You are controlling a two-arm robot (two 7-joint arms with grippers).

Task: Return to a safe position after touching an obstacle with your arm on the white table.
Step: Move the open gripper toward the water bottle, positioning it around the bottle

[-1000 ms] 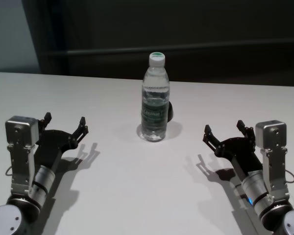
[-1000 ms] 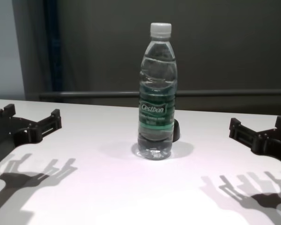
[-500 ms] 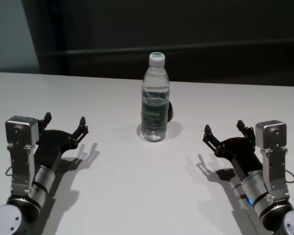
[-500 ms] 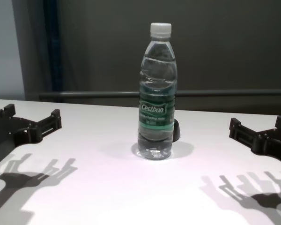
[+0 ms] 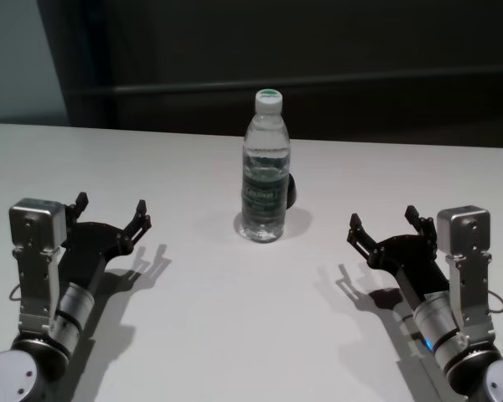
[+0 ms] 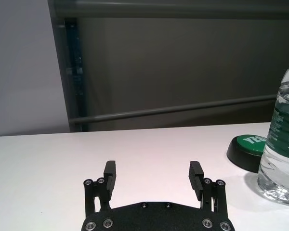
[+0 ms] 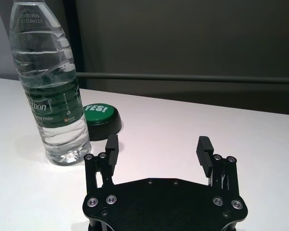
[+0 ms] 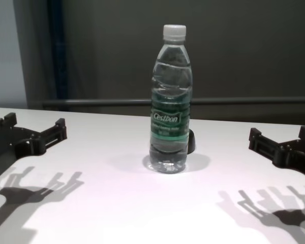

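Note:
The obstacle, a clear water bottle (image 5: 265, 172) with a white cap and a green "Cestbon" label, stands upright mid-table on the white table (image 5: 235, 318); it also shows in the chest view (image 8: 171, 101), the left wrist view (image 6: 283, 144) and the right wrist view (image 7: 49, 91). My left gripper (image 5: 111, 214) is open and empty, low over the table, well left of the bottle; it also shows in the chest view (image 8: 34, 130) and its wrist view (image 6: 154, 176). My right gripper (image 5: 384, 223) is open and empty, well right of the bottle; it also shows in the chest view (image 8: 280, 138) and its wrist view (image 7: 158, 148).
A small black dome with a green "YES!" top (image 7: 102, 118) sits just behind the bottle; it also shows in the left wrist view (image 6: 247, 150). The table's far edge (image 5: 402, 142) meets a dark wall with a grey rail (image 8: 244, 100).

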